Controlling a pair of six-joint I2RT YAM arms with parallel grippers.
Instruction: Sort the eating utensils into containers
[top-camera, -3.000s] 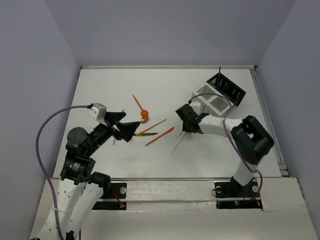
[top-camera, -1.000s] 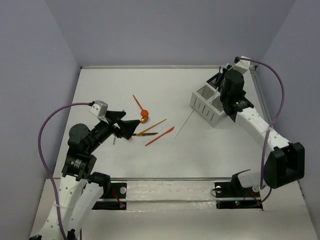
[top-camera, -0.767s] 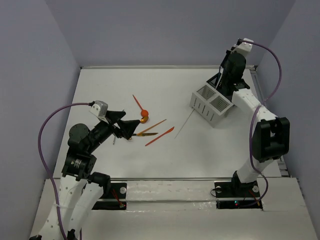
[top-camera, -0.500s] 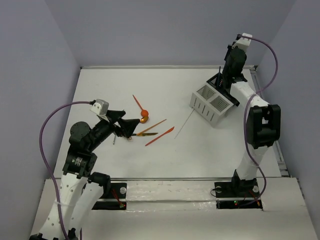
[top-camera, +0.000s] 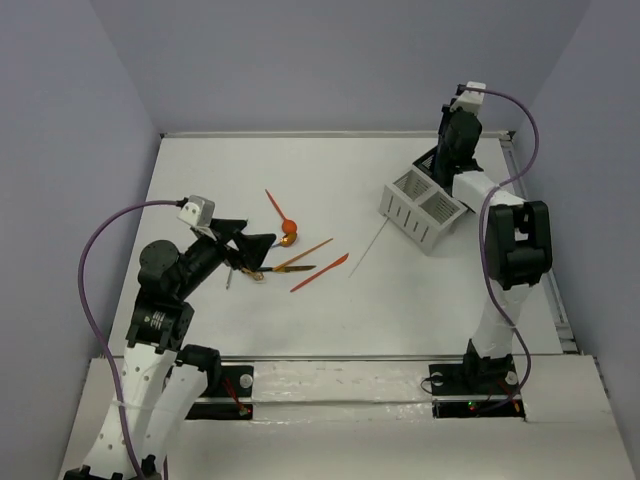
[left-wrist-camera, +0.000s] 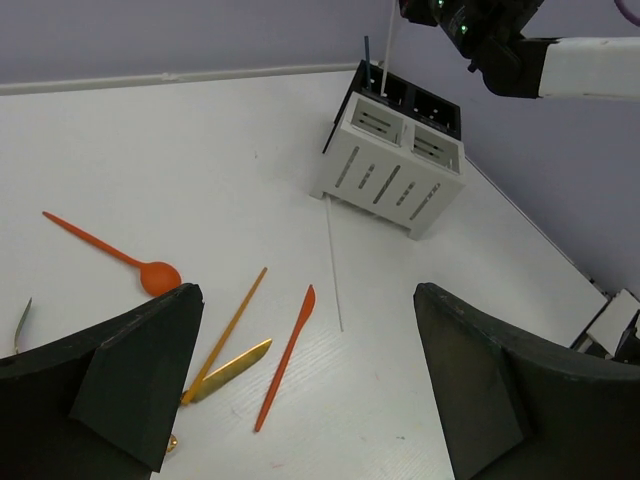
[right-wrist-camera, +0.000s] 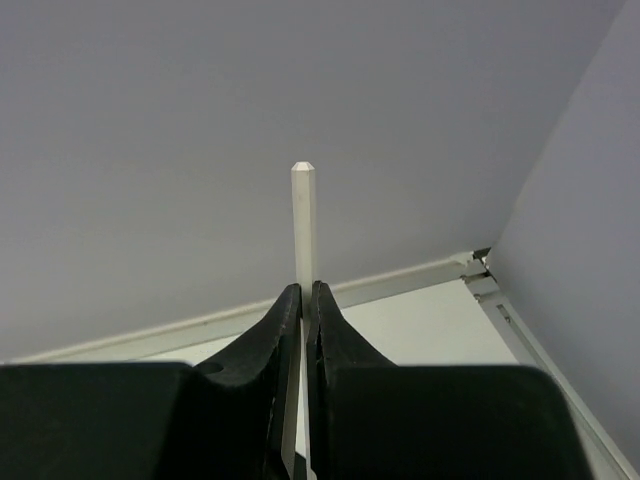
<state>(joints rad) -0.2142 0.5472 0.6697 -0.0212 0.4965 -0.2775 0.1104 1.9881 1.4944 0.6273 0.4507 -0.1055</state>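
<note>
My right gripper is shut on a thin white stick that points straight up between its fingers. In the left wrist view this white stick hangs down from the right gripper, its lower end at the black box, beside a dark stick. The white caddy is joined to the black box. On the table lie an orange spoon, a gold stick, a gold knife, an orange knife and another white stick. My left gripper stands open above them, holding nothing.
A small greenish utensil lies at the left edge of the left wrist view. Grey walls close the table in at the back and on both sides. A metal rail runs along the table's right edge, just behind the containers.
The right arm has swung up and back from low over the table beside the white caddy to above the black box, still gripping the white stick. The left gripper has shifted slightly.
</note>
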